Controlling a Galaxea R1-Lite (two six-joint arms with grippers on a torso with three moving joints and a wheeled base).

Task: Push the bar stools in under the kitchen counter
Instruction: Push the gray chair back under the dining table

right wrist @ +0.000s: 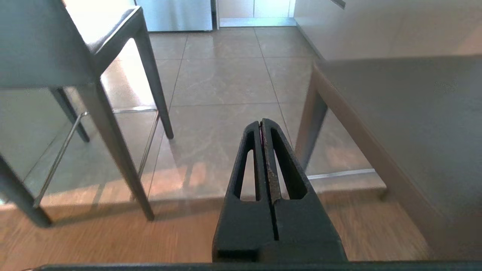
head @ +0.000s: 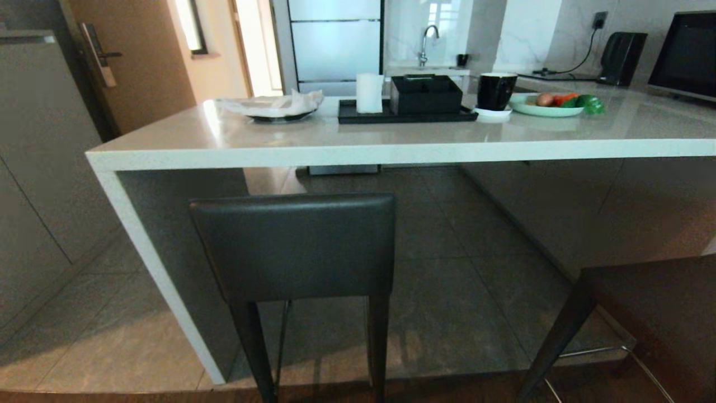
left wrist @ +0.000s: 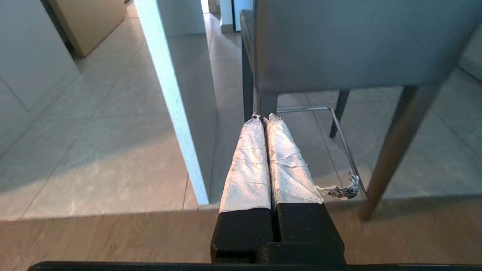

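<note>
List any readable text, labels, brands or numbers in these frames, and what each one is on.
None readable in any view.
Black box on the kitchen counter: no legible marking.
Black mug: plain as far as can be seen.
Dark screen at the counter's far right: blank.
Door lock: no legible marking.
Bar stools: no tags visible.
Left gripper wrap and right gripper: no print visible.
</note>
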